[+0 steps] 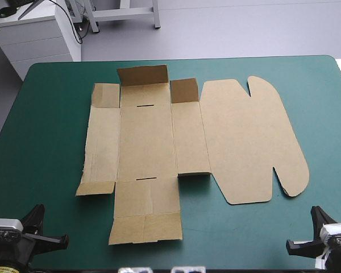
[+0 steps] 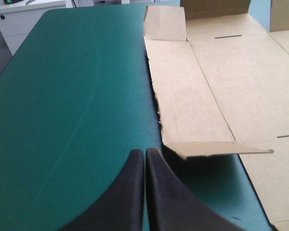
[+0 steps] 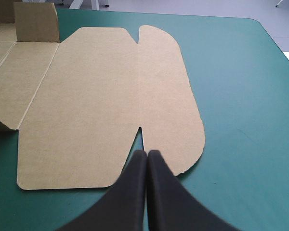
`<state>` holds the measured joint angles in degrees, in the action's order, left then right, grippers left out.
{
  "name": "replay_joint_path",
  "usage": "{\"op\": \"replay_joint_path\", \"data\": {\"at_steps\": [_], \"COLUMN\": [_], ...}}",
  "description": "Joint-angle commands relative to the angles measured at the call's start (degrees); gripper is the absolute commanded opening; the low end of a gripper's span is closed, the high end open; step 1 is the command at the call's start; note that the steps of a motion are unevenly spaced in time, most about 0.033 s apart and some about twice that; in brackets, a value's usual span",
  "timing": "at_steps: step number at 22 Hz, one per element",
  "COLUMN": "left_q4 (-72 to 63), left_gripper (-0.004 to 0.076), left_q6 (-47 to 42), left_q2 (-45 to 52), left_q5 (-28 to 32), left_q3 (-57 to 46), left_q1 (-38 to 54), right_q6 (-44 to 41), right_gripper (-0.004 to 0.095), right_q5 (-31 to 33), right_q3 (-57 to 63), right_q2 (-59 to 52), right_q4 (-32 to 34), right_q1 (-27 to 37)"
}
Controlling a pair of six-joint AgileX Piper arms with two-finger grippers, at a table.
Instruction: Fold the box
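The brown box [image 1: 159, 136] lies as a flat cut sheet in the middle of the teal-green table, with small flaps at its far edge standing up a little. Its wide lid panel [image 1: 253, 139] with rounded corners spreads to the right. My left gripper [image 1: 37, 227] is moving above the near left corner, shut, with nothing in it; in the left wrist view its tips [image 2: 145, 153] sit just short of the box's [image 2: 221, 86] near-left flap [image 2: 216, 148]. My right gripper [image 1: 307, 230] waits at the near right corner, shut and empty, its tips [image 3: 147, 154] close to the lid's [image 3: 106, 106] near edge.
A white cabinet [image 1: 34, 34] stands beyond the table's far left corner. Bare teal-green cover [image 1: 51, 136] runs along the left of the box, and another bare strip [image 1: 329, 125] lies to the right of the lid.
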<state>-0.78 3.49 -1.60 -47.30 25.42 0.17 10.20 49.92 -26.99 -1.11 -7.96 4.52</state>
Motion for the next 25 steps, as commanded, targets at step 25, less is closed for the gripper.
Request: {"op": "replay_joint_path", "data": {"at_steps": [25], "left_q4": [-40.0], "left_gripper": [0.0018], "left_q6": [28.35], "left_q2": [-71.38], "left_q5": [-4.19], "left_q3": [31.8], "left_q1": [16.62], "right_q6": [0.01], "right_gripper": [-0.0019], "right_q5": [-4.64], "right_q3": [-1.07], "right_q2": [-0.85], "right_q4": [-0.26], "right_q1": [0.12]}}
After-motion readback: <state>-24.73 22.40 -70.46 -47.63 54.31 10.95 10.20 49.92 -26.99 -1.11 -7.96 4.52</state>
